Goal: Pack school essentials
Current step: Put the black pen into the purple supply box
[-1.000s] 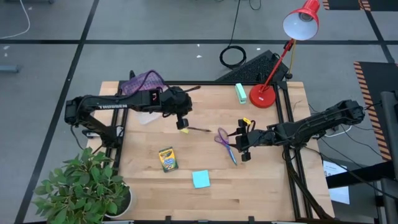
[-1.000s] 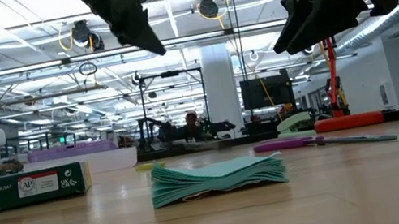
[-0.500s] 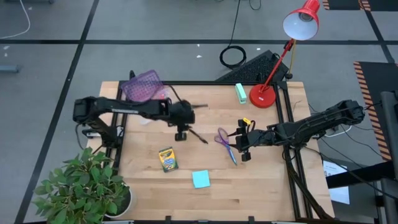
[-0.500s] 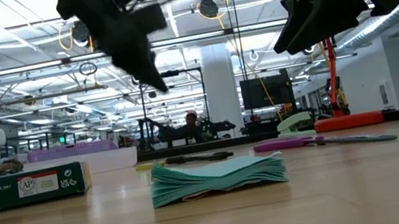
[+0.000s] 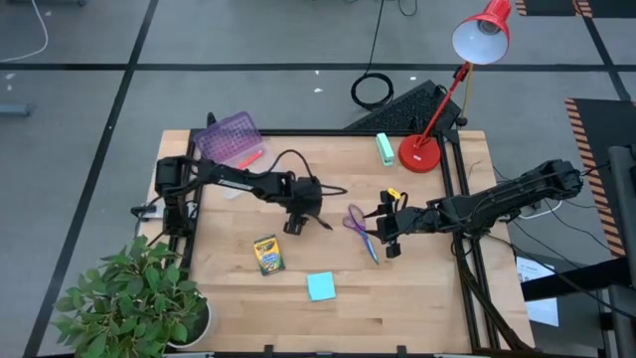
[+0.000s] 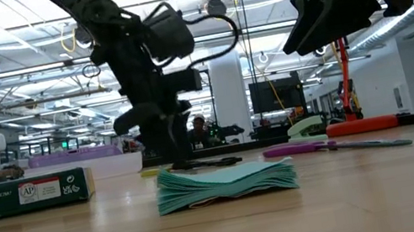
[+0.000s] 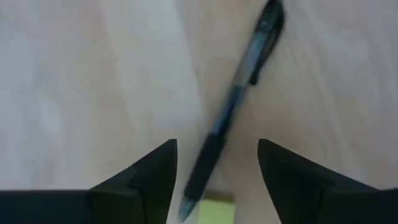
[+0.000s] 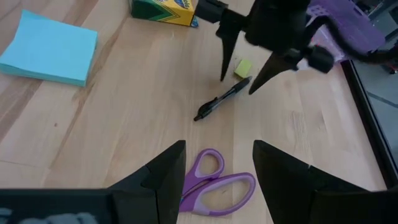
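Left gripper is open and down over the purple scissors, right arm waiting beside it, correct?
Not quite. The left gripper is open over the black pen, not the scissors, as the left wrist view shows. The scissors lie under the waiting right gripper.

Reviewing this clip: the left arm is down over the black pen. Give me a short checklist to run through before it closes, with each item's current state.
1. Left gripper open: ok, fingers spread.
2. Black pen between the fingers: ok, its lower end lies in the gap, though slanted across it.
3. Nothing else in the grasp: not ok, the tiny yellow eraser sits right beside the pen's tip between the fingers.
4. Gripper low enough: ok in the low view, fingertips about at table level.
5. Right gripper clear: ok, open, hovering over the purple-handled scissors, apart from the pen.
6. Purple basket reachable: cannot tell.
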Controlling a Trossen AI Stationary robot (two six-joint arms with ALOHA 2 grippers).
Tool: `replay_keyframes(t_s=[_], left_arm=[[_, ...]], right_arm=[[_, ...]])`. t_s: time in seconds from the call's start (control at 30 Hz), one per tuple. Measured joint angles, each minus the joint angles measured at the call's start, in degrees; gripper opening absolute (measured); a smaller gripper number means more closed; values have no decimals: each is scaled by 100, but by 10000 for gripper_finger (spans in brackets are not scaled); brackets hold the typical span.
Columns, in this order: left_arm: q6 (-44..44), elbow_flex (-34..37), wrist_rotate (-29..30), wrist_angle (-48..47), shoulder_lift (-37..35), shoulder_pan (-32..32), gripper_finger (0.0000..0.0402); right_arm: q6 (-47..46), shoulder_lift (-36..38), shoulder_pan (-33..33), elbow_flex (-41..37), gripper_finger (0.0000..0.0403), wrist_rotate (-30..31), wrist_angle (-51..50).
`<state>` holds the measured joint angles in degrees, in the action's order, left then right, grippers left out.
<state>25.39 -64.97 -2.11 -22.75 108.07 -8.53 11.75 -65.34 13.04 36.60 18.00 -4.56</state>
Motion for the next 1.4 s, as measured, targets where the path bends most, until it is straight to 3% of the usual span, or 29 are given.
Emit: replay_keyframes(t_s=[0.2,0.5,0.73,1.2,1.4], left_arm=[[43,-11,-380,37,127,-90,216],[39,-11,-435,30,138,-197,101],[-205,-11,-339,17,138,-193,39],[-658,-1,-180,0,101,-109,54],[-929,0,181,-67,-87,-114,55]], right_arm=[[11,0,-33,0,180,2,-1],[7,0,-33,0,180,-4,-7],[-9,-2,-33,0,180,-7,-7],[-11,0,-31,0,180,-11,-13],[-11,0,-31,0,180,-13,-34]])
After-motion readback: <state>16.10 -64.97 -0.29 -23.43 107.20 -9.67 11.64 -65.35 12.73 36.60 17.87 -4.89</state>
